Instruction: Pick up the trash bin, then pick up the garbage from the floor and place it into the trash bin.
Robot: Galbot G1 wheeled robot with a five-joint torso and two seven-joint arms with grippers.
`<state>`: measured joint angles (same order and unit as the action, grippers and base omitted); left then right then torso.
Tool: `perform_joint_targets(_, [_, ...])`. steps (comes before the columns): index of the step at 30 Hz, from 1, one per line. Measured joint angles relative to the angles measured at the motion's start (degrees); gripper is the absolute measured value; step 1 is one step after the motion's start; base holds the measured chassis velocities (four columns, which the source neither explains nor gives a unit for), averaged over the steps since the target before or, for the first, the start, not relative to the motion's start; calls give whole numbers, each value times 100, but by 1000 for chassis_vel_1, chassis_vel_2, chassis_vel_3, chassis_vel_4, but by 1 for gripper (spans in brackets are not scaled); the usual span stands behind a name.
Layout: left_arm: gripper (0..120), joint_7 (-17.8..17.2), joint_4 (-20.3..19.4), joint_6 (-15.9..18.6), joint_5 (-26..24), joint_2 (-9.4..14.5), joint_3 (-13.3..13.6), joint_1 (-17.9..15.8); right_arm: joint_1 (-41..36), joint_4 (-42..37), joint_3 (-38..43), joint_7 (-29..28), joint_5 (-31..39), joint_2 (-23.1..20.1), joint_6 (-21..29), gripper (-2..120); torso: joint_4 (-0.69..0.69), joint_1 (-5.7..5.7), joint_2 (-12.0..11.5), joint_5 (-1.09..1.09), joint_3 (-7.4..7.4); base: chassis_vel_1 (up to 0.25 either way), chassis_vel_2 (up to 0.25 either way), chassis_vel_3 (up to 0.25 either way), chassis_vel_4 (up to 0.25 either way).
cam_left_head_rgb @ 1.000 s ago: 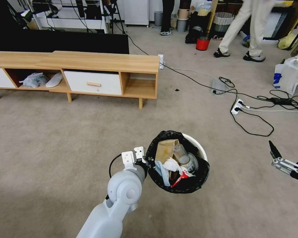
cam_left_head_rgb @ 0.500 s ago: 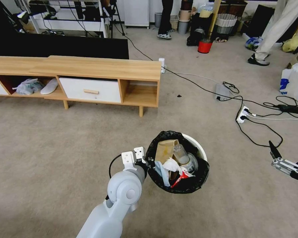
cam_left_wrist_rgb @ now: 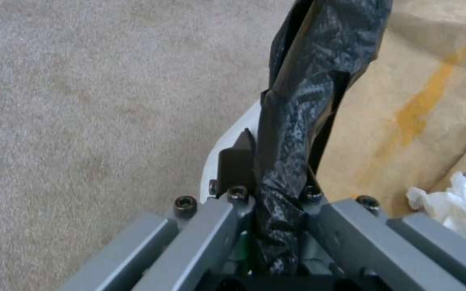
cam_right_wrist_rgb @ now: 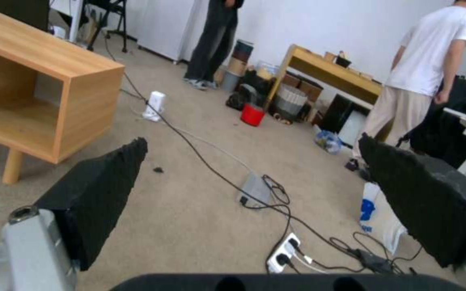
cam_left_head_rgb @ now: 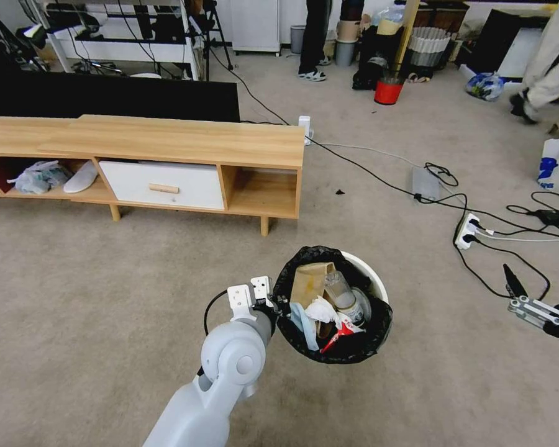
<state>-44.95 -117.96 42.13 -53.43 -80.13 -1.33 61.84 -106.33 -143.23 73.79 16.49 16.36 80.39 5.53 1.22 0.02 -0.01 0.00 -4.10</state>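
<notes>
Head view: left tool (cam_left_head_rgb: 281, 304) pinches crinkly black-lined round trash bin (cam_left_head_rgb: 379, 282); right tool (cam_left_head_rgb: 528, 298) wide.

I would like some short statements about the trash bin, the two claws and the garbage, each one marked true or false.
1. The left claw is closed on the rim of the trash bin. True; the left wrist view shows the black bag pinched between its fingers.
2. The right claw holds a bottle. False; its fingers are apart with nothing between them.
3. A crumpled brown paper bag lies inside the bin. True.
4. The bin is empty. False; it holds the paper bag, a clear bottle and white tissue.
5. The red bucket stands beside the bin. False; it is far off across the floor.
</notes>
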Motion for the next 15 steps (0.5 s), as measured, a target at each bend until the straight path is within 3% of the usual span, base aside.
perform_joint_targets(15, [1, 7, -3, 0, 28, -16, 20, 46, -25, 0, -2, -10, 21, -43, -130, 100, 1, 0, 1, 0, 1, -2, 3, 3, -4])
